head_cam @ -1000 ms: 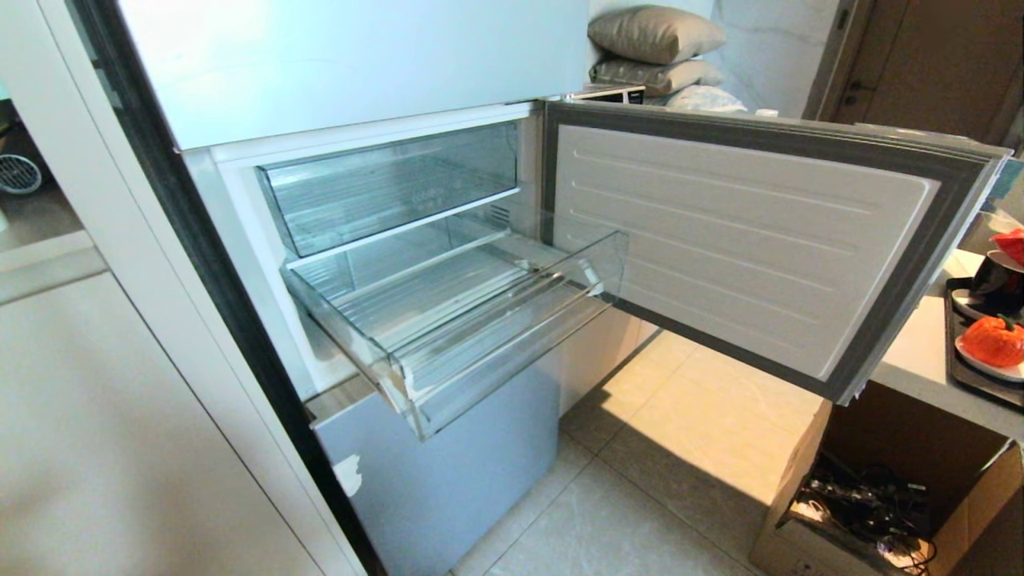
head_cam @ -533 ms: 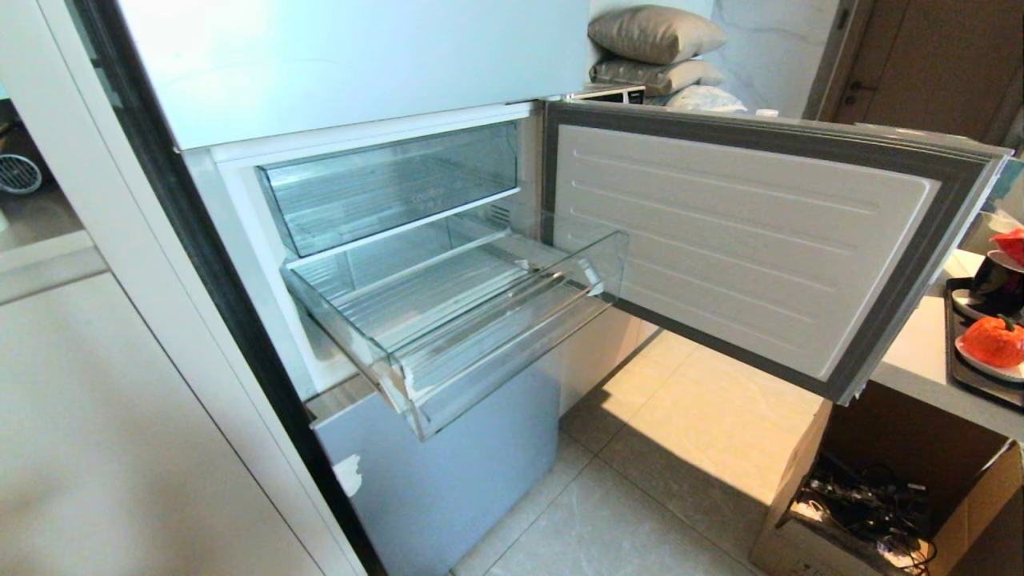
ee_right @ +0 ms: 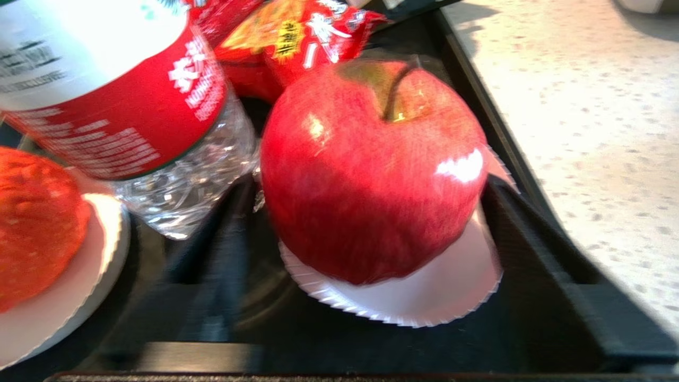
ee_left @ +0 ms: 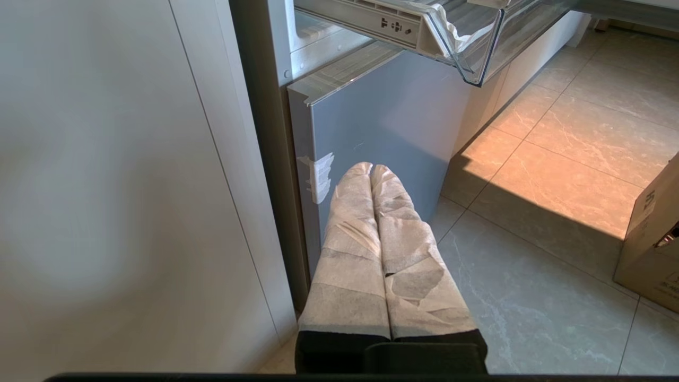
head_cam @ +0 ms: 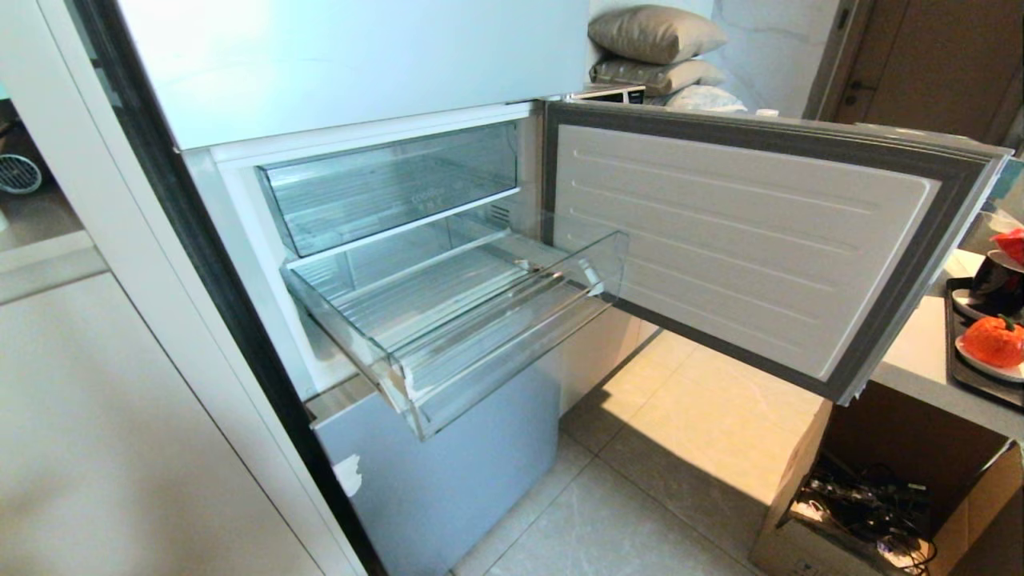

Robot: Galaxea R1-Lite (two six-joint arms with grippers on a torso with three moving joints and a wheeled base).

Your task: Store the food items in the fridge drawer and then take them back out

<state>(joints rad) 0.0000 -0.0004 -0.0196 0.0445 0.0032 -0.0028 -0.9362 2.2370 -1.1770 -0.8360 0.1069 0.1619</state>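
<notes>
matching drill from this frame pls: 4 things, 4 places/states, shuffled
Things:
1. red apple
2. orange fruit
3. fridge drawer
4. left gripper

Places/states:
A. pulled out, nothing inside
B. shut, low beside the grey lower door
C. on a white paper plate next to the water bottle
D. on a plate at the near end of the black tray

Pairs: 1-C, 2-D, 3-A, 4-B

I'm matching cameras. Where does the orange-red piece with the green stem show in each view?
Head view: the orange-red piece is at the far right edge, on a white plate in the black tray.
Left wrist view: not in it.
Right wrist view: partly cut off at the frame edge, beside the water bottle.
Shared landmark: the black tray.
</notes>
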